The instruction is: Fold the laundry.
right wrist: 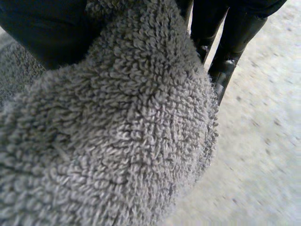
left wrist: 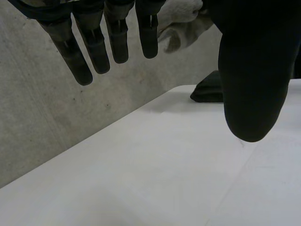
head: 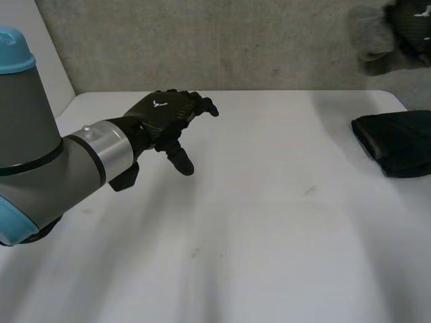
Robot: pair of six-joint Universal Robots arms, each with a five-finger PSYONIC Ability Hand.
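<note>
My left hand (head: 168, 114) hovers open above the far left part of the white table (head: 256, 222), fingers straight and holding nothing; its fingers (left wrist: 94, 47) and thumb show spread in the left wrist view. Beyond the table's far right corner, my right hand (head: 411, 27) is shut on a grey terry towel (head: 370, 33). In the right wrist view that towel (right wrist: 117, 132) bulges out of the hand, with black fingers (right wrist: 235, 33) behind it. The towel (left wrist: 181, 21) also appears past my left fingertips.
A folded dark cloth (head: 397, 142) lies at the table's right edge, seen too beyond my left thumb as a dark cloth (left wrist: 208, 90). A grey concrete wall stands past the far table edge.
</note>
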